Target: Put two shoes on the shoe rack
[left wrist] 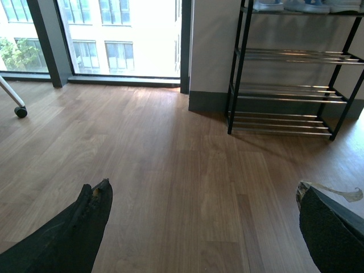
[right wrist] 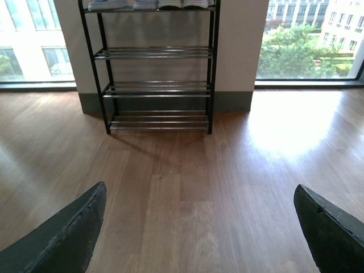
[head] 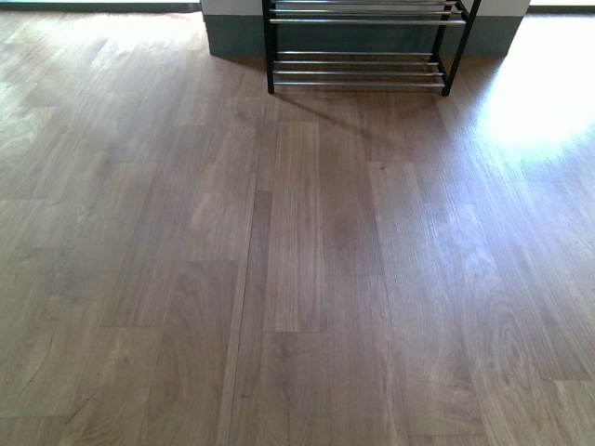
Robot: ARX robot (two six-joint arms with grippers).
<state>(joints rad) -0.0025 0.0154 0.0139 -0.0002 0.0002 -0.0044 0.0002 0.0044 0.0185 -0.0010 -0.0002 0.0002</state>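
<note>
The shoe rack (head: 358, 71) stands against the wall at the far end of the wooden floor, with a black frame and chrome rods. In the wrist views the shoe rack (left wrist: 284, 55) (right wrist: 156, 53) shows several tiers, the lower ones bare. Shoes (right wrist: 149, 4) with pale soles sit side by side on its top tier, and only their lower parts show; the same shoes (left wrist: 301, 5) appear in the left wrist view. My left gripper (left wrist: 203, 186) and right gripper (right wrist: 200, 187) are both open over bare floor, well short of the rack, holding nothing. Neither arm shows in the front view.
A pale wall pillar with a grey skirting (head: 232, 37) stands behind the rack, with large windows (left wrist: 125, 40) on either side. A chair castor (left wrist: 20, 112) rests on the floor far to the left. Bright sunlight falls on the floor (head: 539, 102) right of the rack.
</note>
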